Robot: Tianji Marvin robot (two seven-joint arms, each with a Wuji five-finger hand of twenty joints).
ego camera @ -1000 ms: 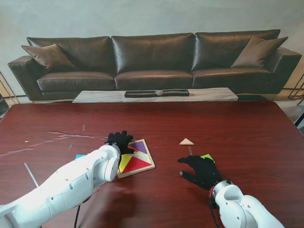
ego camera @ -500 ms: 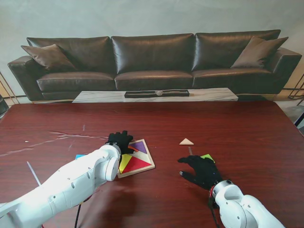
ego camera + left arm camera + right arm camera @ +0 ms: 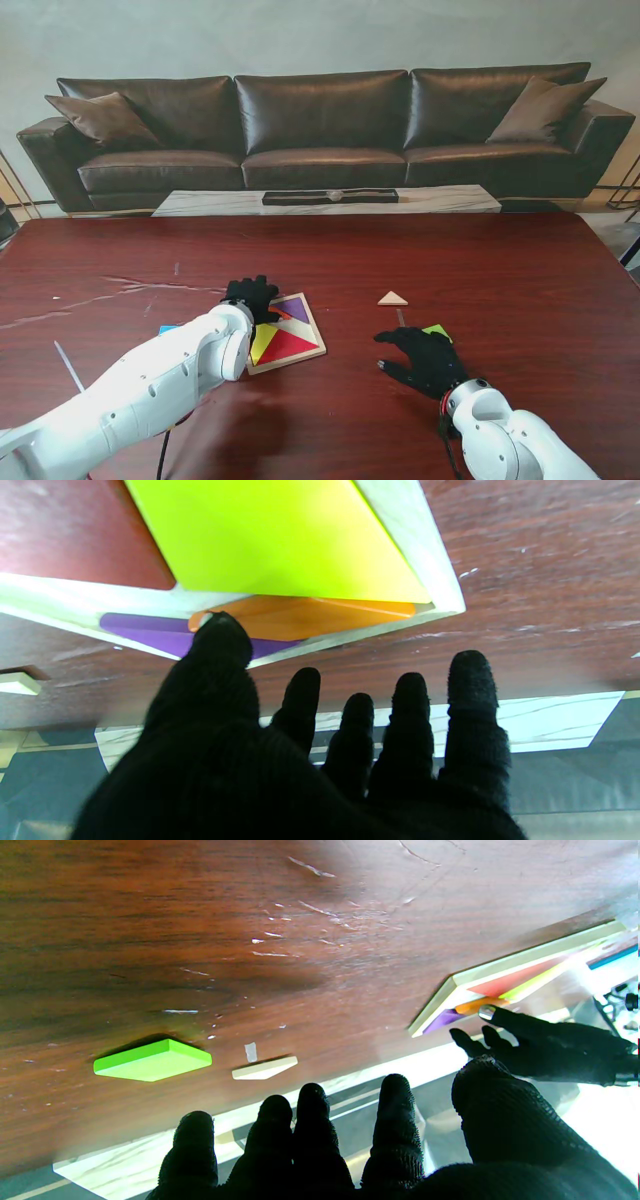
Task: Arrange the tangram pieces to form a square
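Observation:
A wooden square tray (image 3: 318,330) lies left of the table's middle, holding a yellow piece (image 3: 264,342), a red piece (image 3: 289,346), a purple piece (image 3: 293,308) and an orange piece (image 3: 310,617). My left hand (image 3: 250,296) hovers open over the tray's far left corner, its thumb tip (image 3: 221,635) resting at the orange piece's edge. My right hand (image 3: 425,360) is open with its fingers spread above the table. Beside it lies a green piece (image 3: 437,330), also seen from the right wrist (image 3: 152,1060). A beige triangle (image 3: 392,298) lies farther from me.
A blue piece (image 3: 168,328) peeks out left of my left forearm. White scratch marks (image 3: 150,290) cross the dark red table at the left. Beyond the table's far edge stand a low marble table (image 3: 330,200) and a brown sofa (image 3: 320,130).

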